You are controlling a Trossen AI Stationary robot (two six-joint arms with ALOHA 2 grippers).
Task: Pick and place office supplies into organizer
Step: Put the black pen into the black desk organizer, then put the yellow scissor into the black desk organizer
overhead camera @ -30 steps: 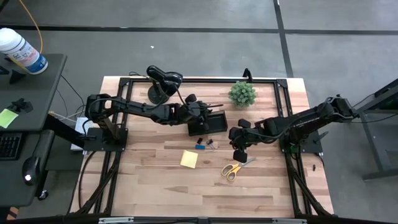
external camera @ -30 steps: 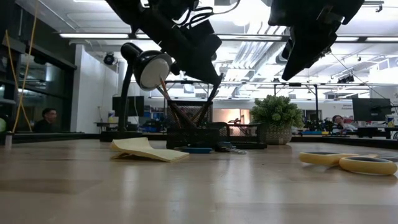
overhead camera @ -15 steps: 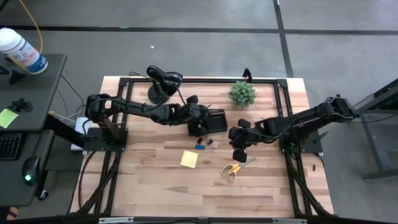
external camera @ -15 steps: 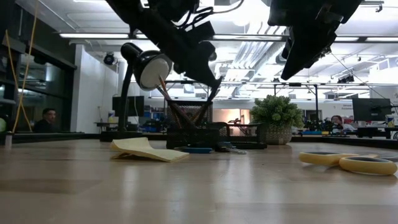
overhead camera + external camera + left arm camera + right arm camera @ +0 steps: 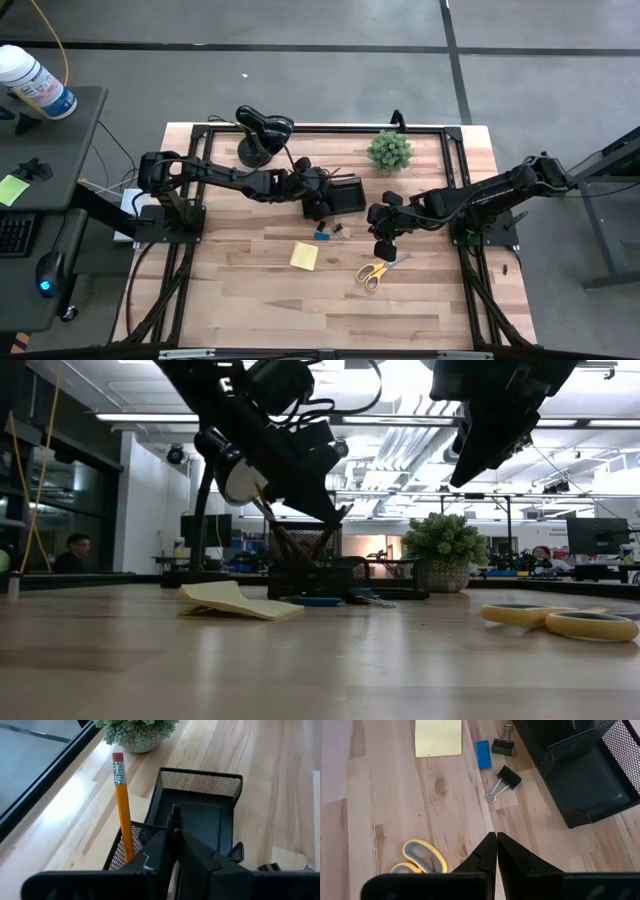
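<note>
The black mesh organizer (image 5: 340, 196) stands at the table's middle, with an orange pencil (image 5: 122, 805) upright in its cup section. My left gripper (image 5: 174, 840) is just above that cup, shut on a dark pen (image 5: 175, 817). My right gripper (image 5: 496, 842) hangs shut and empty above the table between the yellow-handled scissors (image 5: 417, 859) and two black clips (image 5: 506, 777). A yellow sticky-note pad (image 5: 304, 256) and a tiny blue block (image 5: 483, 754) lie flat on the wood near the organizer. My left gripper pinches the dark pen between its two fingers, which slant down from the table's left side. The pen's upper end (image 5: 175, 810) sticks out past the fingertips. The fingers hide its lower part, and I cannot tell whether it rests in the cup.
A black desk lamp (image 5: 262, 130) stands behind the organizer to the left, and a small green potted plant (image 5: 389, 151) behind it to the right. Bare wood lies along the table's near half (image 5: 330, 310). People sit in the room beyond the table.
My left gripper has sunk a little toward the organizer's cup section with the dark pen between its fingers, and has tipped slightly.
</note>
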